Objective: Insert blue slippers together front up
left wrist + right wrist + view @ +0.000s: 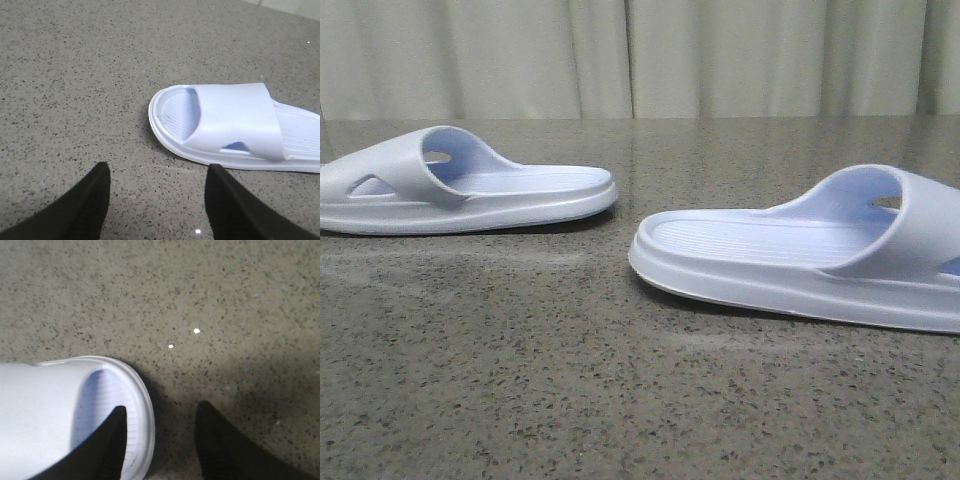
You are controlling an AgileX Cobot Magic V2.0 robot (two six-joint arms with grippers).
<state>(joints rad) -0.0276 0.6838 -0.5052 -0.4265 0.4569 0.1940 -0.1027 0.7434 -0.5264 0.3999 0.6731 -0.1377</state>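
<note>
Front view: we see 2 blue slippers, the left slipper [470, 190] and right slipper [800, 255], apart on the speckled table [570, 390], heels facing.

Left wrist: our left gripper [157, 172] is spread, slipper [235, 125] beside it.

Right wrist: our right gripper [160, 412] is spread, one finger [112, 440] over the slipper's [45, 410] toe end.

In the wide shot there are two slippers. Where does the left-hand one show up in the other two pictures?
Front view: the left slipper lies at the left edge, strap end leftward, apart from the other slipper.
Left wrist view: most likely the only slipper there, with its toe end and strap showing.
Right wrist view: apparently not in it; that one looks like the other slipper.
Shared landmark: the triangular side cutout in its strap.
</note>
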